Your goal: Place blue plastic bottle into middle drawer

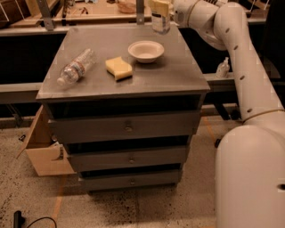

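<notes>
The blue plastic bottle (160, 21) hangs upright in my gripper (160, 8) at the top edge of the view, above and behind the white bowl (146, 50). Only its lower body with the dark label shows; its cap is out of view. My gripper is shut on the bottle, and my arm (231, 40) reaches in from the right. The middle drawer (131, 158) is the second of three stacked grey fronts and is shut, as are the top front (127, 127) and the bottom front (132, 181).
A clear bottle with a red-and-white label (76, 67) lies on the grey cabinet top (178, 75) at the left. A yellow sponge (119, 67) sits next to the bowl. A cardboard box (44, 153) stands on the floor left of the drawers. My white base (249, 178) fills the right foreground.
</notes>
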Controlling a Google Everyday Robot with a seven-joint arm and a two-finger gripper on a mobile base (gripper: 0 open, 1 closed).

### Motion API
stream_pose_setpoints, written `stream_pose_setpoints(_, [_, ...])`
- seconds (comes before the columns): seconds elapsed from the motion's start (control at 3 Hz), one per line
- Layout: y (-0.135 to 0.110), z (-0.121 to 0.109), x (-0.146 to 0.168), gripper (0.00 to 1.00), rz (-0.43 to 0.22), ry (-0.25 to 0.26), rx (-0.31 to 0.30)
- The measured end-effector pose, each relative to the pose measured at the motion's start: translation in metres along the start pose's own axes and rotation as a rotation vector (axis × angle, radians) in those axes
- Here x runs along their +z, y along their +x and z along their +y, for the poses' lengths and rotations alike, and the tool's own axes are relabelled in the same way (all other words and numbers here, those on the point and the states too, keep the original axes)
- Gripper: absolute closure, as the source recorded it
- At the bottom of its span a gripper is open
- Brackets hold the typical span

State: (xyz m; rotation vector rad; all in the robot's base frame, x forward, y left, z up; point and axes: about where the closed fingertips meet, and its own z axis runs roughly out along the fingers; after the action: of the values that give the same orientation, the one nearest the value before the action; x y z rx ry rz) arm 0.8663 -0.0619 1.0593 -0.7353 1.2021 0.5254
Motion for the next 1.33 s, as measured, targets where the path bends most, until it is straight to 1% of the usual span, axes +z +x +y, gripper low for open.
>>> stream_pose_setpoints(0.33, [-0.042,-0.032,-0.073,1.00,0.013,0.183,0.010])
stream_pose_setpoints(0.67, [-0.015,-0.011,-0.104,1.00,0.116,0.186,0.103])
stream_pose_setpoints(1.0, [0.029,0.025,-0.114,1.00,0.197,0.144,0.202])
stream_pose_setpoints(1.33, [0.051,0.046,-0.111,1.00,0.188,0.090,0.237])
